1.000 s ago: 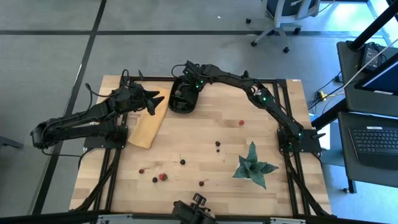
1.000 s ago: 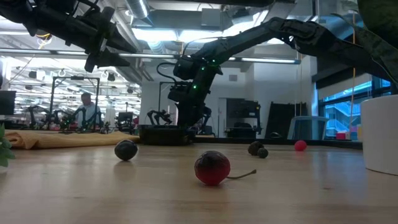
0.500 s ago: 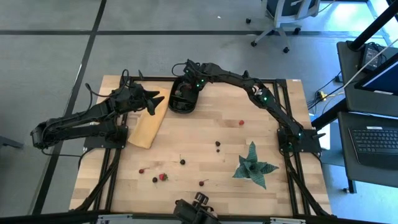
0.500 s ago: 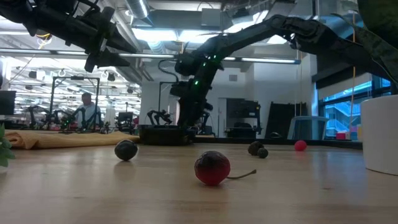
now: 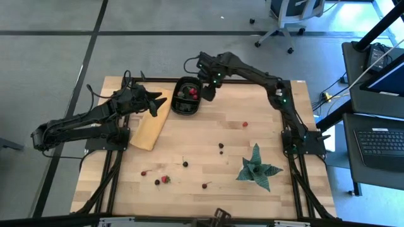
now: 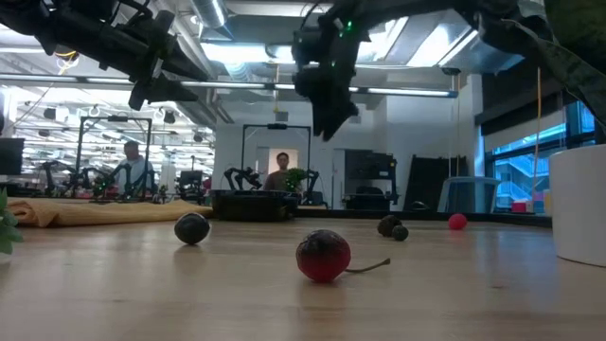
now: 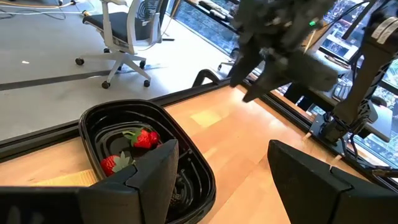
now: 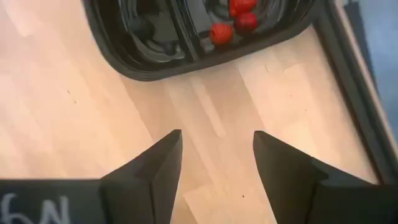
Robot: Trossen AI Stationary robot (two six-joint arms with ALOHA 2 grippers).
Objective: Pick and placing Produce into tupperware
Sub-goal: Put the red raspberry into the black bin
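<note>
Right gripper point(image 5: 206, 93) hangs raised just beside the small black plastic tub point(image 5: 179, 108), fingers parted, holding nothing. Red strawberries point(image 7: 142, 138) lie inside the tub. Left gripper point(image 5: 156, 101), spread wide and empty, hovers over the folded tan cloth. Loose dark berries point(image 5: 185, 164) and a green spiky plant point(image 5: 257, 166) are scattered on the wooden table point(image 5: 208, 135).

From my left wrist, my own finger point(image 7: 146, 177) covers the near part of the tupperware point(image 7: 93, 127), so I cannot count the strawberries point(image 7: 144, 138) inside (two reds show). In the low view, the tub point(image 6: 248, 204) hides its contents behind its wall, and my arms are cut off above.
</note>
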